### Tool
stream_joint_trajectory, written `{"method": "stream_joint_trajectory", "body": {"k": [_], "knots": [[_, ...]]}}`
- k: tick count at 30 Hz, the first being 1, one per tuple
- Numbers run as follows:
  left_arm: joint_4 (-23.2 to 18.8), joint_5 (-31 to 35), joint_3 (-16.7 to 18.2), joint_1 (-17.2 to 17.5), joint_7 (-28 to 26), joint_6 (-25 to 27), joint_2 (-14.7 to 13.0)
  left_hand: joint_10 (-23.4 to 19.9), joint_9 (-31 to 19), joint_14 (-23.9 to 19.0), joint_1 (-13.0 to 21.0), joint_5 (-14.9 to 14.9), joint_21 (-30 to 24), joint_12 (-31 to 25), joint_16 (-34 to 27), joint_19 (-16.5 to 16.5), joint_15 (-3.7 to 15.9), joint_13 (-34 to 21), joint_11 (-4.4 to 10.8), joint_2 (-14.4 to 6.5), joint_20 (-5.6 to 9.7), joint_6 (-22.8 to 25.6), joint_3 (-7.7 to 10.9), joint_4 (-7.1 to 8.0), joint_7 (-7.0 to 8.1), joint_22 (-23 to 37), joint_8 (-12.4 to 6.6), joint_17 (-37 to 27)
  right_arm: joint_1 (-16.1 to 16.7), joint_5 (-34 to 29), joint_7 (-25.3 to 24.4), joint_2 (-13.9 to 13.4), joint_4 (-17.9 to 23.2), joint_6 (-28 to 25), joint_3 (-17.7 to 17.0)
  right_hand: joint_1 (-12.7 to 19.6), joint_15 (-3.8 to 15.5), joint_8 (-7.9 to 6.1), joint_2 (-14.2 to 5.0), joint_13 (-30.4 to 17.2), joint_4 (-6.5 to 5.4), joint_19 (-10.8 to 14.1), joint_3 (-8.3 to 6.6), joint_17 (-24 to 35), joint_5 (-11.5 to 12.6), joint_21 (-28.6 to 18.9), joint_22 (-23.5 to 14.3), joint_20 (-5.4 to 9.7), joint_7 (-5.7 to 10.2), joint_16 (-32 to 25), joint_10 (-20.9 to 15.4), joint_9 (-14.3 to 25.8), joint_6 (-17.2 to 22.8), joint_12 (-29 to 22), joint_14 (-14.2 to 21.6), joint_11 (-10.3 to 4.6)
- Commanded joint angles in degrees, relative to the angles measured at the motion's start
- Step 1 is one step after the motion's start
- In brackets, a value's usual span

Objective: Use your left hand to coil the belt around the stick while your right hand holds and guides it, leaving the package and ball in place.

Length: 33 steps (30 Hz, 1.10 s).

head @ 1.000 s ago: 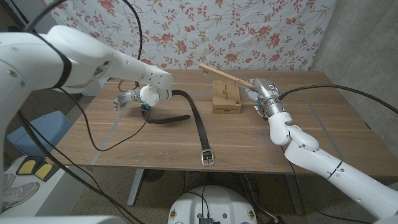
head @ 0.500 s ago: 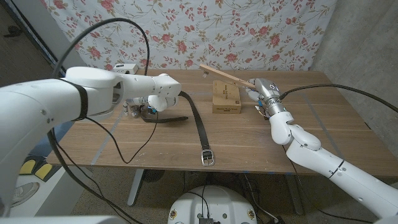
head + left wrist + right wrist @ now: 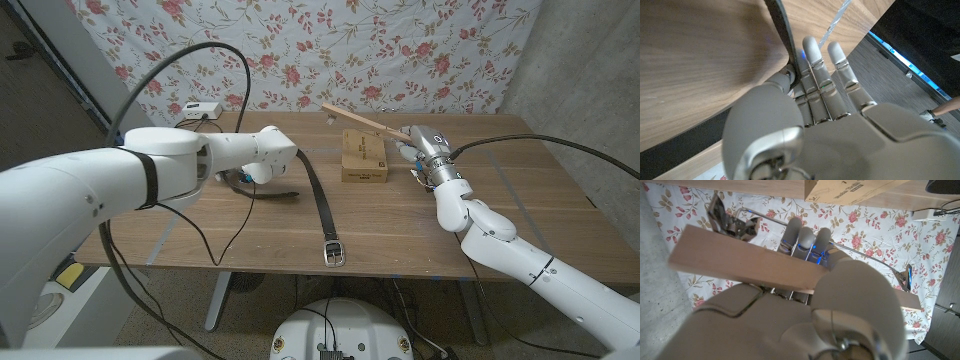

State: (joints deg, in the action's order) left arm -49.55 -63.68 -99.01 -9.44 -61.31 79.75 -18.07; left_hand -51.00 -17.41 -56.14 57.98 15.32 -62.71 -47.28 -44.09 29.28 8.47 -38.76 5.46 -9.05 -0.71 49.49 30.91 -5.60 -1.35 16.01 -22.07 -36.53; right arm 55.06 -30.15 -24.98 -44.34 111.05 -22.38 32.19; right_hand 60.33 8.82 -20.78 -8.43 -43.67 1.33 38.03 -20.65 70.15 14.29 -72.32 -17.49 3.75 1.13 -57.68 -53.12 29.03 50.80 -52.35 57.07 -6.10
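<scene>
Wooden table (image 3: 520,190) spans the room in front of a rose-printed cloth backdrop (image 3: 330,50), with a grey wall to the right of it. Black belt (image 3: 318,195) lies on the tabletop with its long axis running from the left hand (image 3: 243,176) toward the near edge, where its metal buckle (image 3: 333,252) points; the far end folds back under that hand. In the left wrist view the left hand's fingers (image 3: 812,60) are still extended beside the strap, thumb close to it, as it closes on the belt. Cardboard package (image 3: 364,156) sits just left of the right hand (image 3: 415,145). That hand grips a wooden stick (image 3: 360,118), fingers wrapped round it, its long axis slanting up and away leftward over the package, clear of the table.
</scene>
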Motion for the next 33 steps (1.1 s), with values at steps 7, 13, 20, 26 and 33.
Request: {"method": "stream_joint_trajectory", "body": {"k": [7, 13, 20, 26, 33], "knots": [[-35.59, 57.91, 35.22, 25.49, -2.69, 0.24, -12.47, -0.55, -16.11, 0.75, 0.27, 4.70, -3.50, -3.90, 1.20, -2.66, 3.51, -11.20, 5.27, 0.26, 0.66, -1.88, -1.57, 1.89, 1.34, -1.26, -11.92, -6.67, -0.06, -0.93, -5.07, 2.68, -1.97, 0.68, 0.14, 0.98, 3.74, -0.18, -0.95, -0.31, -1.17, -0.41, -0.86, 0.23, 0.42, -0.91, 0.61, 6.05, 0.05, -0.51, -0.20, 0.55, 1.90, -0.30, -0.19, -0.29], [-40.51, 69.28, 36.52, 27.70, 0.06, 0.24, -12.77, 0.78, -19.33, 1.14, 0.05, 6.48, -4.38, -4.57, 1.80, -3.47, 3.51, -14.53, 5.64, 0.28, 0.86, -3.59, -1.94, 2.76, 1.81, -2.18, -13.52, -9.00, -0.21, -1.23, -6.99, 3.41, -2.74, 1.75, 0.24, 0.98, 3.74, -0.14, -0.92, -0.33, -1.20, -0.55, -0.87, 0.24, 0.43, -1.28, 1.03, 6.08, 0.06, -0.64, -0.24, 0.69, 1.87, -0.31, -0.22, -0.19], [-45.31, 79.25, 36.92, 29.41, 4.28, -1.49, -13.67, 0.52, -21.53, 0.88, 0.05, 7.67, -5.02, -4.55, 2.26, -3.68, 3.59, -15.10, 5.79, 0.46, 0.96, -3.53, -2.10, 3.19, 1.91, -2.83, -15.03, -10.45, -0.30, -1.64, -8.42, 4.02, -3.00, 2.55, 0.36, 1.02, 3.75, -0.02, -0.91, -0.42, -1.21, -0.77, -0.90, 0.26, 0.46, -1.83, 1.65, 6.13, 0.06, -0.86, -0.24, 0.74, 1.95, -0.33, -0.22, -0.32], [-48.11, 84.77, 36.84, 29.70, 7.35, -2.09, -14.27, -0.19, -22.95, 0.48, 0.20, 8.61, -5.47, -4.44, 2.64, -3.50, 3.62, -15.01, 5.76, 0.72, 1.22, -3.73, -2.03, 3.36, 1.87, -3.40, -15.86, -11.51, -0.03, -1.87, -9.41, 4.05, -2.93, 3.61, 0.22, 1.04, 3.75, 0.04, -0.88, -0.55, -1.21, -0.86, -0.91, 0.27, 0.47, -2.12, 1.98, 6.18, 0.02, -0.98, -0.21, 0.75, 2.00, -0.38, -0.23, -0.25], [-50.99, 90.99, 36.45, 29.71, 10.33, -3.14, -15.57, -0.01, -23.13, 0.18, 0.20, 9.49, -5.77, -4.43, 3.07, -3.60, 3.60, -15.64, 5.82, 1.07, 1.30, -3.69, -2.05, 3.63, 2.14, -3.91, -15.98, -12.51, 0.82, -1.65, -10.53, 4.01, -2.60, 5.17, -0.26, 1.05, 3.74, 0.04, -0.83, -0.57, -1.22, -0.98, -0.92, 0.28, 0.49, -2.54, 2.45, 6.21, 0.16, -1.13, -0.16, 0.94, 2.03, -0.34, -0.30, -0.32]]}}
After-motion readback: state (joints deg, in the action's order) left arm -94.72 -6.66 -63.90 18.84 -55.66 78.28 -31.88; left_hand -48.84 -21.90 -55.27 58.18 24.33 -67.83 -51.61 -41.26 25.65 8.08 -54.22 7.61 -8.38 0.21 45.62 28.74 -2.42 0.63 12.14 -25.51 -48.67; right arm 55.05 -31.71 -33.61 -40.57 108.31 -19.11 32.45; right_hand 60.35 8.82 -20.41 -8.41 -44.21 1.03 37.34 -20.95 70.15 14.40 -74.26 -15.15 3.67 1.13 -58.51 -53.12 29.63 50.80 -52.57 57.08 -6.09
